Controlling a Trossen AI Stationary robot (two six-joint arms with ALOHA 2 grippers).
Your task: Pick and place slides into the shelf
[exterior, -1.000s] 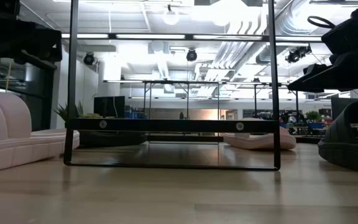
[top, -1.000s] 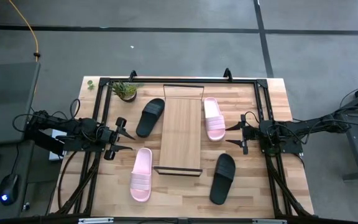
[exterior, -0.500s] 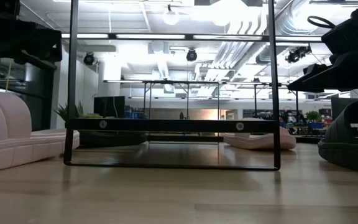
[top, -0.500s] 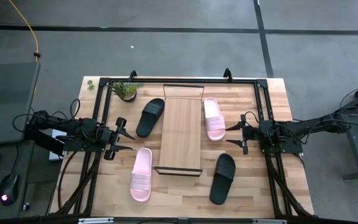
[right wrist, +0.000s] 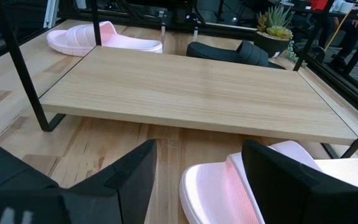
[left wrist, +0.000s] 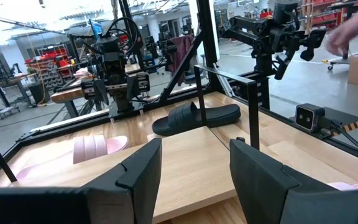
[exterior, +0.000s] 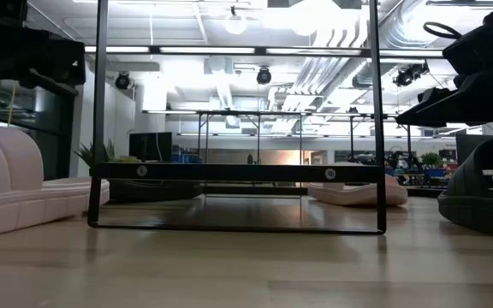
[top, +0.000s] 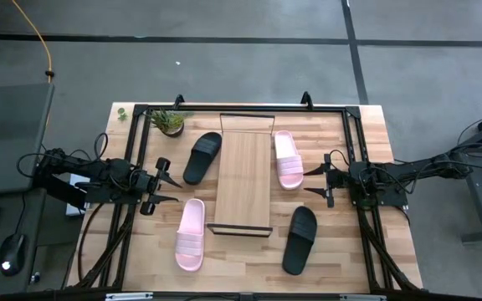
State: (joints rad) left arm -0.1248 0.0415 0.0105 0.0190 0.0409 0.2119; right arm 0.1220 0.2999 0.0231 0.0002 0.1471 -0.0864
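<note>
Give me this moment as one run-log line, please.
shelf: bare | slides: four on table | left gripper: open, idle | right gripper: open, idle

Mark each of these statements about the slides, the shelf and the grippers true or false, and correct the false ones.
1. The shelf has nothing on its board. True.
2. All four slides are black. False: two are black, the black slide at the plant and the black slide near the right arm, and two are pink, the pink slide near the left arm and the pink slide beside the shelf.
3. The left gripper holds a slide. False: it is open and empty, at the table's left side.
4. The right gripper is open. True.
5. A potted plant stands at a far corner of the table. True.
</note>
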